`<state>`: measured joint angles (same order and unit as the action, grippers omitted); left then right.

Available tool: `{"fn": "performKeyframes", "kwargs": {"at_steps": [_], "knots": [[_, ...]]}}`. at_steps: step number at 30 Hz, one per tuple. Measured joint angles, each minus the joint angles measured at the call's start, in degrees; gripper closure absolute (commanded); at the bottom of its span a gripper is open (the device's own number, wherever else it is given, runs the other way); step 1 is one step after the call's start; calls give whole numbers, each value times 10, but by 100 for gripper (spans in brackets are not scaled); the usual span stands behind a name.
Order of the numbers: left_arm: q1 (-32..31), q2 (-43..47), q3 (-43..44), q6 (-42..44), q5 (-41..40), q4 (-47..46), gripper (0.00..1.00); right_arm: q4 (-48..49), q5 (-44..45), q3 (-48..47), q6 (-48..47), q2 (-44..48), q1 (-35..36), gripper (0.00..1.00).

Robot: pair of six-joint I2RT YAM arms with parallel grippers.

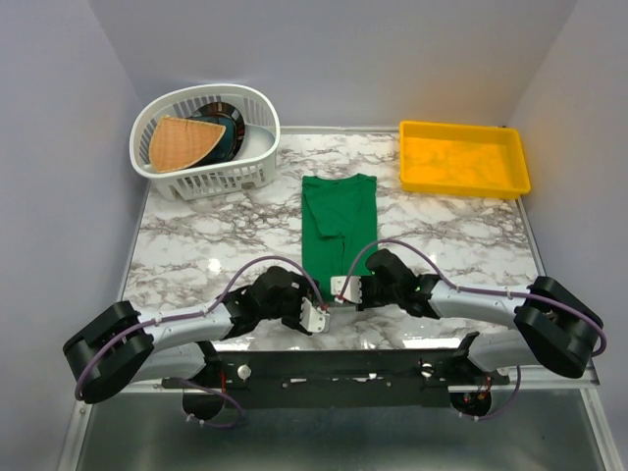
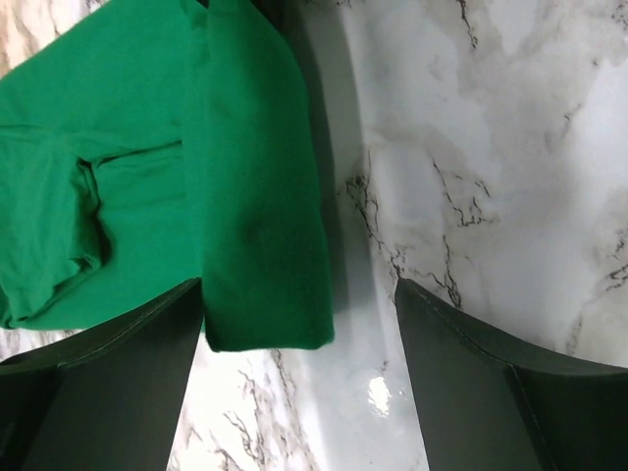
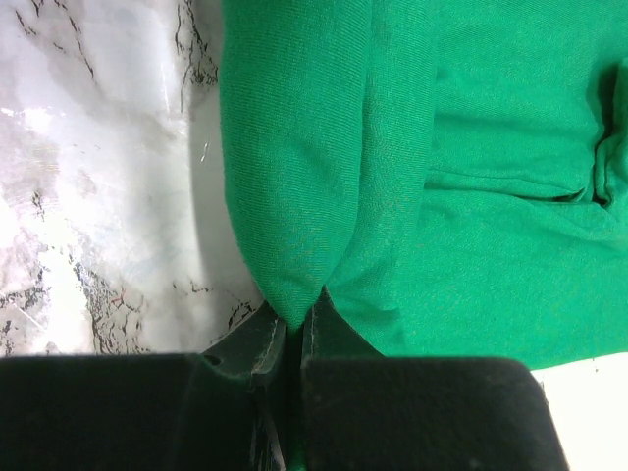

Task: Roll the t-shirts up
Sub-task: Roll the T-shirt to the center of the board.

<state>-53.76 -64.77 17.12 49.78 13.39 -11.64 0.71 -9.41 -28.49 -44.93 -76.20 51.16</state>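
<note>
A marble table [image 1: 196, 245] carries a green t-shirt [image 1: 339, 221], folded into a narrow strip at the centre and pointing to 12 o'clock. The right claw [image 1: 343, 289] is clamped on a fold at its 6 o'clock end. The left claw [image 1: 316, 316] stands apart just beside that end, at 7 o'clock. A basket [image 1: 206, 90] sits at 10 o'clock.

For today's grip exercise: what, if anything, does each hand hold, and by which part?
The right hand pinches the green t-shirt by a fold at its near end. The left hand is open, holding nothing.
</note>
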Motion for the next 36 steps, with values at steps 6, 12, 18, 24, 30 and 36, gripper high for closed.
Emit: {"fn": "performKeyframes", "kwargs": {"at_steps": [6, 12, 18, 24, 30, 36], "knots": [[-2, -14, 1, 23, -3, -33, 23, 0, -3, 0, 2, 0, -2, 92], [-10, -49, 3, 33, -15, -58, 33, -1, -3, 0, 3, 0, -2, 92], [-11, -66, 23, 40, -24, -46, 100, -16, -16, -6, 3, 0, -3, 91], [-7, -17, 45, 40, -19, 31, 100, -77, -63, -31, -8, 2, -3, 91], [19, 43, 73, 31, 38, 148, 100, -164, -131, -74, -33, 20, -16, 92], [58, 22, 134, 6, 116, 241, 100, -258, -218, -145, -72, -11, -83, 92]]}}
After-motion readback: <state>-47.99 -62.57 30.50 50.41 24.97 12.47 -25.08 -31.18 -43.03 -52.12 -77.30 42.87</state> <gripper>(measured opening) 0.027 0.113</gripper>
